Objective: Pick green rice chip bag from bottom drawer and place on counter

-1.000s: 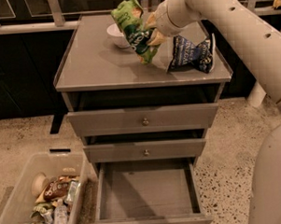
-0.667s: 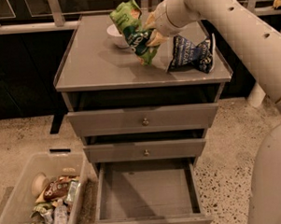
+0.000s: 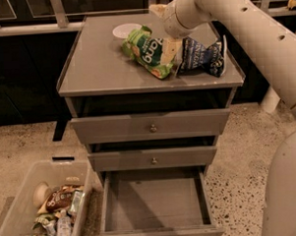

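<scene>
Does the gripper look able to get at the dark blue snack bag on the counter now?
Probably yes. The gripper is over the counter, at the green rice chip bag, and the dark blue snack bag lies right beside it, uncovered.

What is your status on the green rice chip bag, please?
Gripper over counter, at green rice chip bag. Bag lying on counter. Blue snack bag beside it.
</scene>
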### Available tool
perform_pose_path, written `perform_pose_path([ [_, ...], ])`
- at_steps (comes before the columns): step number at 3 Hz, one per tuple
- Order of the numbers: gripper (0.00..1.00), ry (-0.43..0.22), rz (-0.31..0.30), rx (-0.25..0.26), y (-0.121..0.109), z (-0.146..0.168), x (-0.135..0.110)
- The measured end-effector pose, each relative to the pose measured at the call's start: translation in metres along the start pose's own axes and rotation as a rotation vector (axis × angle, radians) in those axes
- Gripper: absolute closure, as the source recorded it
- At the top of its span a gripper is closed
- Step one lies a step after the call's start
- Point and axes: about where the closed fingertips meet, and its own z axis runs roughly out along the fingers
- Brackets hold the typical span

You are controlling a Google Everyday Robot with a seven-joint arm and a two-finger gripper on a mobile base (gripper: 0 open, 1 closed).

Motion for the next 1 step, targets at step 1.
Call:
perform_pose_path([
  [1, 0.0, 0.0, 0.0, 0.0, 0.0, 0.0, 0.0],
])
